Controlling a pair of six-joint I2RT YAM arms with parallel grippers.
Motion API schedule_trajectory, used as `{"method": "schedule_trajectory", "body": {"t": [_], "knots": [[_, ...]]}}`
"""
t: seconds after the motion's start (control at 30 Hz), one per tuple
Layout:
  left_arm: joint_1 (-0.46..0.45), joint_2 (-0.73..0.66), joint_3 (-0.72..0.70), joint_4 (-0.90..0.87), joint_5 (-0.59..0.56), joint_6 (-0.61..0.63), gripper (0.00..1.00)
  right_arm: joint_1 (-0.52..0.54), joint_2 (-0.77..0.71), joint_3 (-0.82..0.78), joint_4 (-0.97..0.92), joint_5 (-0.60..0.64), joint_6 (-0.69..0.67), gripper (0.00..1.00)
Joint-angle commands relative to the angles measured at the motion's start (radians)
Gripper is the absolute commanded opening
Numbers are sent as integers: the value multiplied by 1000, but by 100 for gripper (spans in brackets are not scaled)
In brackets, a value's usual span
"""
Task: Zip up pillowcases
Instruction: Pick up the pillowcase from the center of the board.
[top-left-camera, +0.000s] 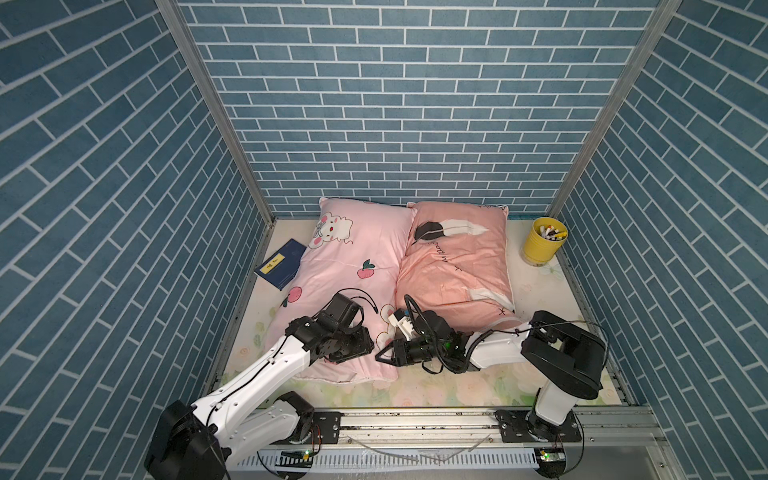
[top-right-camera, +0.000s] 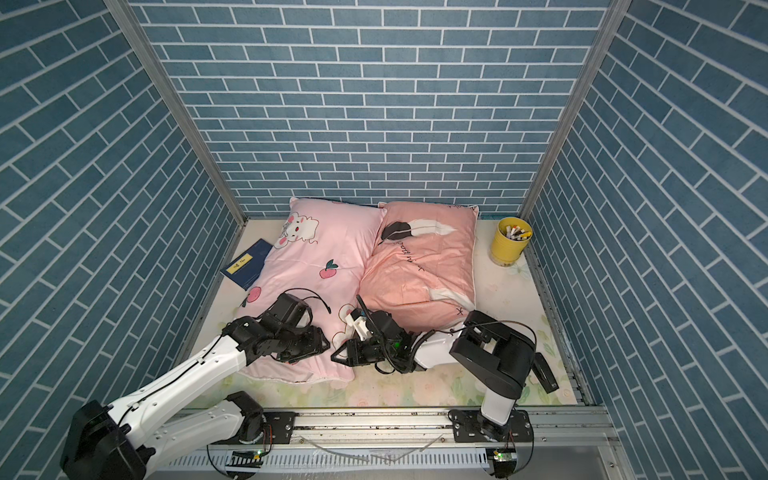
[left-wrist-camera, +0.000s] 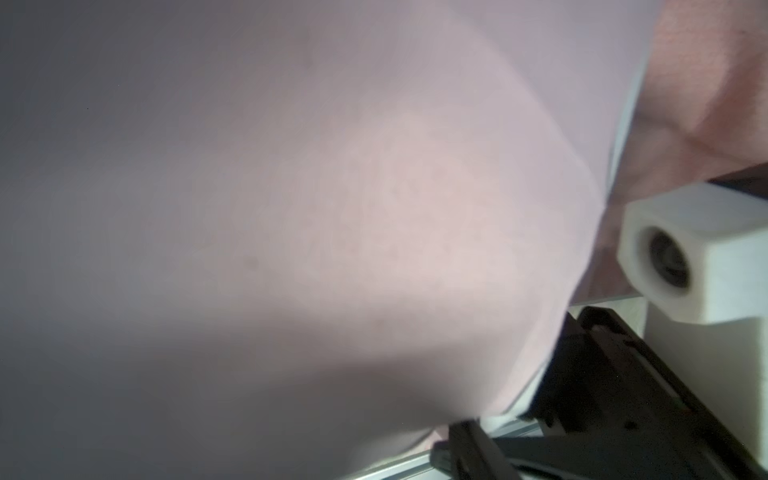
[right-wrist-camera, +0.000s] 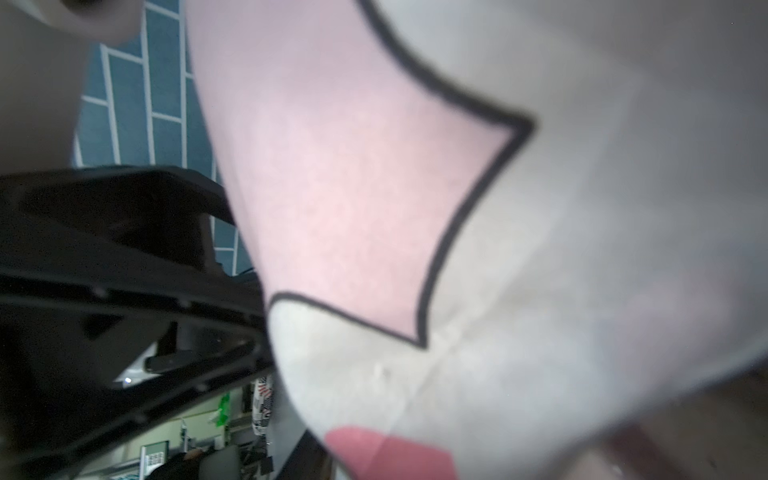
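2 pillowcases (top-left-camera: 353, 253), 1 book (top-left-camera: 279, 264), 1 cup (top-left-camera: 542, 241); L fingers (top-left-camera: 368, 345), R fingers (top-left-camera: 384, 356): grip can't tell

the pale pink pillow (top-left-camera: 353, 257) and the salmon pillow (top-left-camera: 457, 266) are soft, wrinkled, matt cloth. the yellow cup (top-left-camera: 540, 249) looks smooth, and the rail (top-left-camera: 415, 424) is dull grey metal.

White-linked arms (top-left-camera: 266, 361) carry black joints (top-left-camera: 561, 353) and looping black cables (top-left-camera: 410, 306).

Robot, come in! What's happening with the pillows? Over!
On bunny pillow, near edge: left gripper and right gripper, jaws unclear. No gripper on feather pillow. Off to the sides, blue book and yellow cup, not blocking.
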Motion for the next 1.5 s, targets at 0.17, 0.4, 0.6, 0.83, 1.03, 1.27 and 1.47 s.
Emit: {"method": "schedule_trajectory", "body": {"t": [0.17,0.4,0.6,0.83,1.03,1.27,1.47], "knots": [[7,7,2,85,25,-27,56,-77,-175,13,-277,13,-28,0],[6,44,51,117,92,-5,55,-248,-337,90,-614,1,-160,0],[-1,89,28,339,147,-101,53,-423,-352,216,-825,-55,-298,0],[-39,277,61,640,154,-187,52,-445,-387,144,-797,-92,-242,35],[-39,363,99,701,152,-198,51,-443,-480,-32,-713,-88,-189,62],[-22,366,109,676,147,-182,50,-442,-456,-94,-624,-82,-284,71],[-5,323,122,589,132,-139,49,-442,-517,7,-809,78,-525,74]]}}
